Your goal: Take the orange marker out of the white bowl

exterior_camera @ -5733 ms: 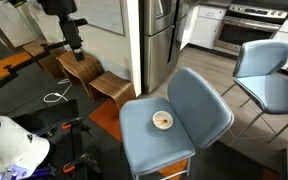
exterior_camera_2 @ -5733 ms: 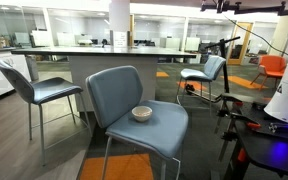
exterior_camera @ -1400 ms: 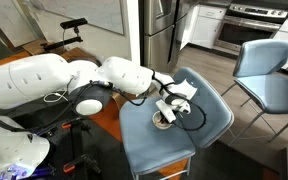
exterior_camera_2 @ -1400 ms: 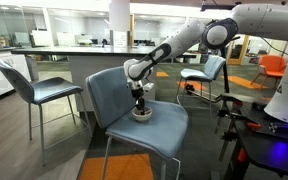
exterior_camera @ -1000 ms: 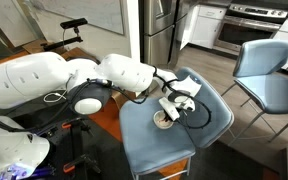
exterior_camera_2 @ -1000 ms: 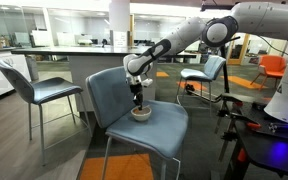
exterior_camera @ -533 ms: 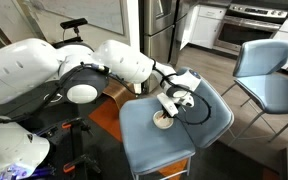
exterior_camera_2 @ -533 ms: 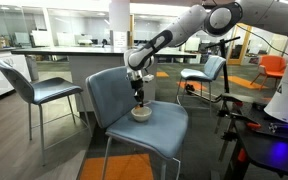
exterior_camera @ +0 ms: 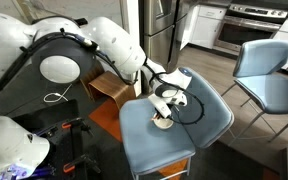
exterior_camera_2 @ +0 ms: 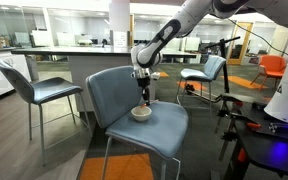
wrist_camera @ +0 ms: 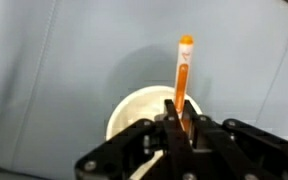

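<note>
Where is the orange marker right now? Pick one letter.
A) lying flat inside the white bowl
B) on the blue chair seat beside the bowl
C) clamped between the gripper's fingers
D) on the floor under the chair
C: in the wrist view the gripper is closed on the orange marker, with the white bowl behind it.

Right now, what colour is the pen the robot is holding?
Orange. The orange marker shows best in the wrist view, gripped by the end effector.
</note>
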`<state>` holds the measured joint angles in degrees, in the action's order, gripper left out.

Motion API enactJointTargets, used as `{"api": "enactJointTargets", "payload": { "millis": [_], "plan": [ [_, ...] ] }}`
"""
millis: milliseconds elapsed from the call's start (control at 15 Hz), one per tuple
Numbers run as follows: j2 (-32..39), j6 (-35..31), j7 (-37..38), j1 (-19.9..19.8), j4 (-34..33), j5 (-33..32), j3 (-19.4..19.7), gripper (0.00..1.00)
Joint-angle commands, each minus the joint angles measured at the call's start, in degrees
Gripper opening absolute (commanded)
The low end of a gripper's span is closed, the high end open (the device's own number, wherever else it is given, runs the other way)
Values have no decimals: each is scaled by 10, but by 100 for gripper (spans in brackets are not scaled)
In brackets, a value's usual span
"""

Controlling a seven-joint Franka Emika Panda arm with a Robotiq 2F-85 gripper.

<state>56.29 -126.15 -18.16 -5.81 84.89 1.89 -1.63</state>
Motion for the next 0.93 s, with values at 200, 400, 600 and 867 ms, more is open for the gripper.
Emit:
{"api": "enactJointTargets", "payload": {
  "millis": [200, 400, 600, 867],
  "plan": [
    [-145, -121, 75, -42, 253, 55, 1, 3],
    [-218, -154, 71, -79, 367, 118, -6, 3],
    [-262, -157, 75, -102, 423, 187, -2, 3],
    [-275, -183, 117, -97, 416, 259, 9, 3]
  ]
}}
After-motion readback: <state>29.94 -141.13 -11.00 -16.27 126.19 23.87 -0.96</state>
